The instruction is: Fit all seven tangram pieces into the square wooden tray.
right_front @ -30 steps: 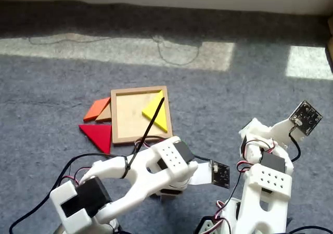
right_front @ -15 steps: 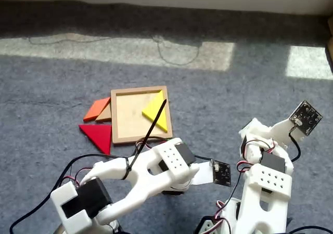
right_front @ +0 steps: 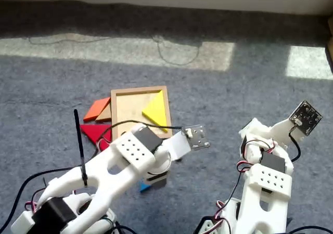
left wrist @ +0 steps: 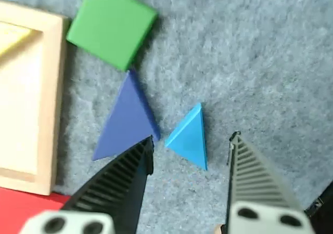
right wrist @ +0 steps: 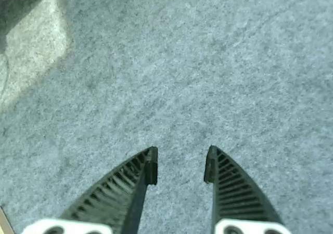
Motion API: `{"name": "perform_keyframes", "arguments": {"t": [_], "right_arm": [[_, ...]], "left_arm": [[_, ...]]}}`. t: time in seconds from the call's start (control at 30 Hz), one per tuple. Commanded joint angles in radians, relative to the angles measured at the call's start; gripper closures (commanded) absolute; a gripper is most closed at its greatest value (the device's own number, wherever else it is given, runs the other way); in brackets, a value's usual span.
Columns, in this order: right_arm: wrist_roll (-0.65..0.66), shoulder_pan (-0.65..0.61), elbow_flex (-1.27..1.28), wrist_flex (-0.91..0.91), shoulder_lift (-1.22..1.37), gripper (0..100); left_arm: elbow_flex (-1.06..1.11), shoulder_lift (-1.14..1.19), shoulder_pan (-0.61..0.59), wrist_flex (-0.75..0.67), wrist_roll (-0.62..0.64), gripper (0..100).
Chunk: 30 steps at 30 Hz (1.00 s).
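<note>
Wooden tray (right_front: 138,90) (yellow triangle (right_front: 156,112) inside), red triangle (right_front: 93,132) beside

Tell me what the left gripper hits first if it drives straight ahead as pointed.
The left gripper is open around the light blue triangle, so most likely that. One tip is close to the dark blue triangle and might clip it; depth is unclear.
</note>
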Motion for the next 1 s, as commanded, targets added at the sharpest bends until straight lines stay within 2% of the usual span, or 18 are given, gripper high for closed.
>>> {"name": "perform_keyframes", "arguments": {"t": [0.0,0.23,0.4,0.47,0.67,0.8,0.97], "right_arm": [[-0.003,-0.016,-0.002,-0.027,-0.025,84.1],[-0.003,-0.016,-0.002,-0.027,-0.025,84.1],[-0.003,-0.016,-0.002,-0.027,-0.025,84.1],[-0.003,-0.016,-0.002,-0.027,-0.025,84.1],[-0.003,-0.016,-0.002,-0.027,-0.025,84.1],[-0.003,-0.012,-0.002,-0.027,-0.025,84.1],[-0.003,-0.01,-0.001,-0.027,-0.025,84.1]], "left_arm": [[0.064,-0.035,-0.036,-0.063,0.064,75],[0.076,-0.036,-0.171,-0.192,0.167,75],[0.041,-0.035,-0.213,-0.204,0.178,75],[0.038,-0.033,-0.225,-0.206,0.219,75],[0.012,-0.035,-0.199,-0.245,0.281,75],[-0.081,-0.031,-0.176,-0.227,0.423,74],[-0.133,-0.03,-0.099,-0.233,0.542,74]]}}
